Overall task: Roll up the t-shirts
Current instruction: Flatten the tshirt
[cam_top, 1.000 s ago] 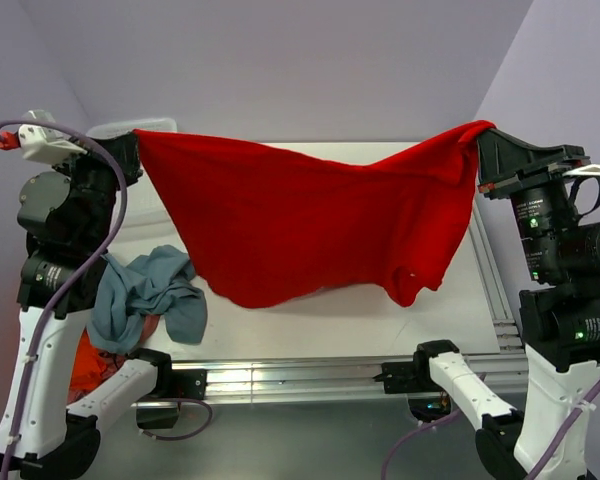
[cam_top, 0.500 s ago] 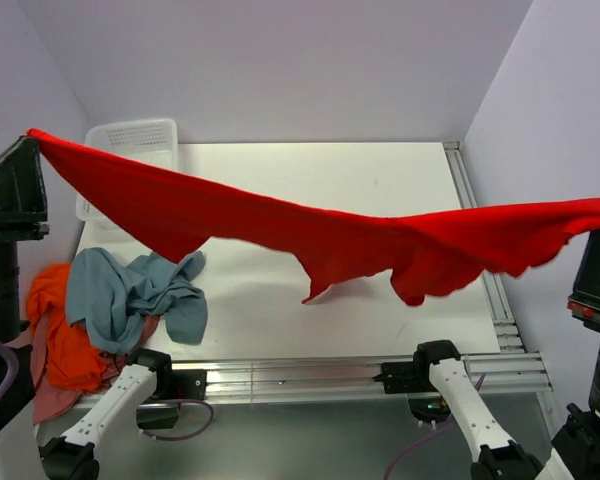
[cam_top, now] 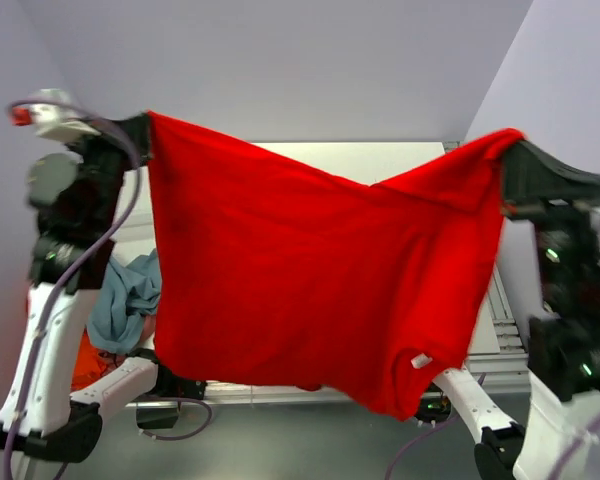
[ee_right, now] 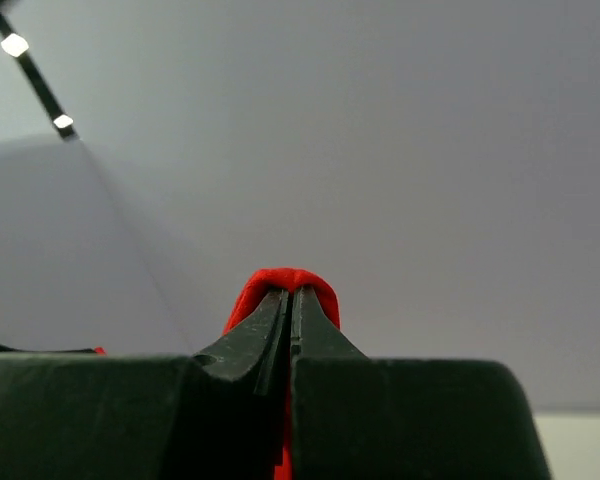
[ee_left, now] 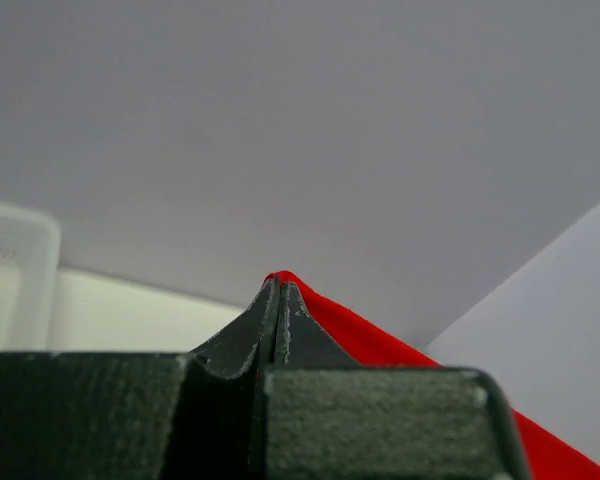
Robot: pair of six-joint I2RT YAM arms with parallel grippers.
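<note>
The red t-shirt [cam_top: 300, 280] was clamped by the left gripper [ee_left: 278, 300] and right gripper [ee_right: 292, 305]; tugged harder, a corner might be lost.

Matt red cloth t-shirt [cam_top: 310, 280], grainy black jaws.

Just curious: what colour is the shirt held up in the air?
The shirt is bright red, best seen from the top view.

From above and behind the arms [cam_top: 70, 220], the top view faces the far wall [cam_top: 280, 70]. Wrist views sit close behind the left claw [ee_left: 278, 287] and right claw [ee_right: 292, 293]; all share the red t-shirt [cam_top: 300, 280].
</note>
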